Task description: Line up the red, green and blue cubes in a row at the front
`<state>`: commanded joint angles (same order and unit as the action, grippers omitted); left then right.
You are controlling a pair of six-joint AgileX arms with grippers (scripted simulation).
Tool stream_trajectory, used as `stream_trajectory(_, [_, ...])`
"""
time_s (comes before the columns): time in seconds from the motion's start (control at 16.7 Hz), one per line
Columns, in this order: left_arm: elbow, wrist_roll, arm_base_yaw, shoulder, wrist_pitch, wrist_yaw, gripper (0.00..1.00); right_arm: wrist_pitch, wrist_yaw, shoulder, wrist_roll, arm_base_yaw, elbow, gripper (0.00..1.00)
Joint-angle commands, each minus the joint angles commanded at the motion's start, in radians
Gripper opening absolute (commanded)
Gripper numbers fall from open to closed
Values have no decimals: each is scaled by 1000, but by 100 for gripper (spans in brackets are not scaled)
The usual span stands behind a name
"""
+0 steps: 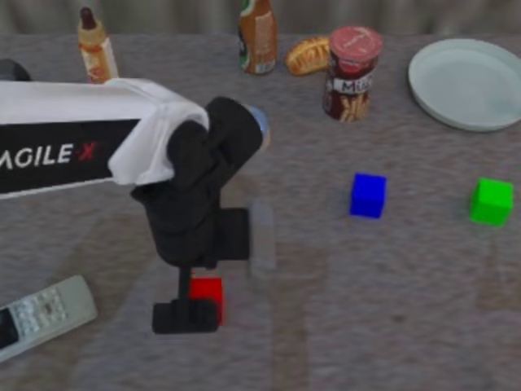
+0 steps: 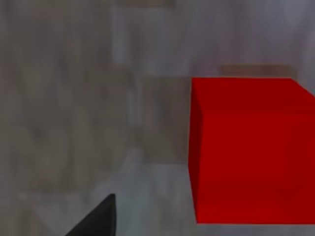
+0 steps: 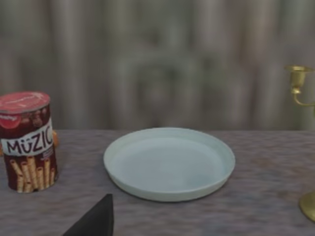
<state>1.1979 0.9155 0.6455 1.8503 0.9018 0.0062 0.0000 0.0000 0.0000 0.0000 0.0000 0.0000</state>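
The red cube point(image 1: 207, 292) sits on the table toward the front, left of centre. My left gripper point(image 1: 194, 308) is down at it, open, with one dark fingertip point(image 2: 98, 219) a clear gap away from the cube's side. The red cube point(image 2: 251, 152) fills much of the left wrist view, and the second finger is out of frame there. The blue cube point(image 1: 368, 195) rests right of centre. The green cube point(image 1: 492, 201) lies near the right edge. My right gripper point(image 3: 157, 223) is parked out of the top view, open, facing the plate.
Along the back stand a small sauce bottle point(image 1: 96, 45), a brown bottle point(image 1: 257, 37), a bread roll point(image 1: 307, 54), a snack can point(image 1: 351, 73) and a pale plate point(image 1: 468, 81). A remote point(image 1: 41, 314) lies front left. A blue domed bell point(image 1: 260, 124) peeks from behind my left arm. A brass candlestick point(image 3: 302, 98) stands beside the plate.
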Motion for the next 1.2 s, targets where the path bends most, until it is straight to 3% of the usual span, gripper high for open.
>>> stream_trajectory(0.24, [79,-2,-10,-57,139,-1,100,0,0,0,0,0,0,100])
stream_trajectory(0.72, [61,-13,-20,-88,132,-3,100,-21,0,31,-23,1,30,100])
stream_trajectory(0.96, [-79,-85,-104,-257,34,-12,100,-142,-1,220,-153,13,214,100])
stream_trajectory(1.2, [-314,-223,-237,-565,-128,-20,100,-340,-2,575,-361,32,508,100])
